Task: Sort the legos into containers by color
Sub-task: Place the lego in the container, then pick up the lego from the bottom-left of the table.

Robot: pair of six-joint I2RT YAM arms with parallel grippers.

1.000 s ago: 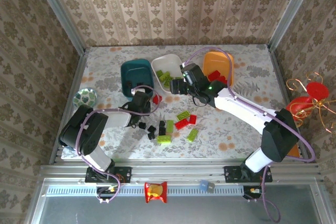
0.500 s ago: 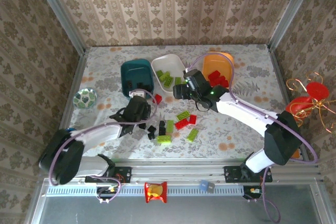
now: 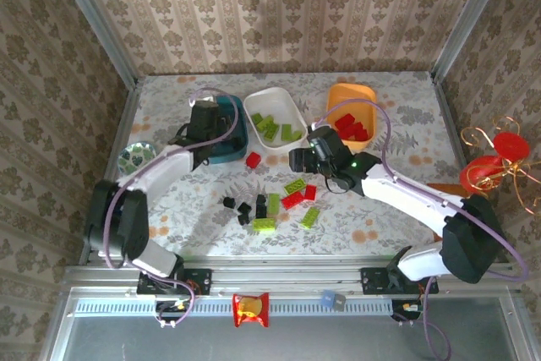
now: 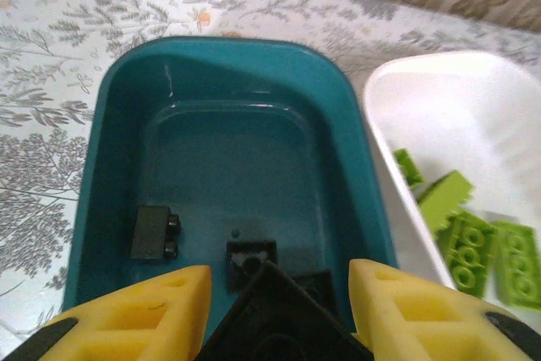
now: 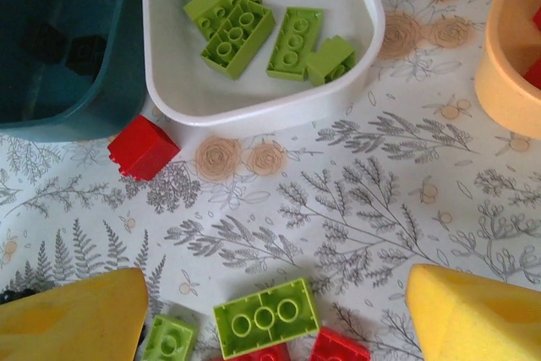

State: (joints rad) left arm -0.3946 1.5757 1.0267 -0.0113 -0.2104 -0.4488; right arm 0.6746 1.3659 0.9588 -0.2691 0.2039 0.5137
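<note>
Plastic tubs (image 3: pixel 239 137) (image 3: pixel 269 91) (image 3: pixel 351 88), three abreast.

no readable text, no labels, brands, numbers or signs anywhere

From here the teal tub (image 4: pixel 228 158) reads as smooth, glossy plastic with highlights. The white tub (image 5: pixel 254 101) looks satin-smooth, the lime bricks (image 5: pixel 266 317) shiny plastic, and the floral table covering (image 5: pixel 363 200) matt.

The floral-printed table (image 3: pixel 355 226) is lit brightly and evenly, with soft shadows. Faint glare is seen inside the dark teal plastic tub (image 4: pixel 169 73); the yellow fingertips (image 4: pixel 135 314) and small black brick (image 4: pixel 270 314) between them are blurred.
</note>
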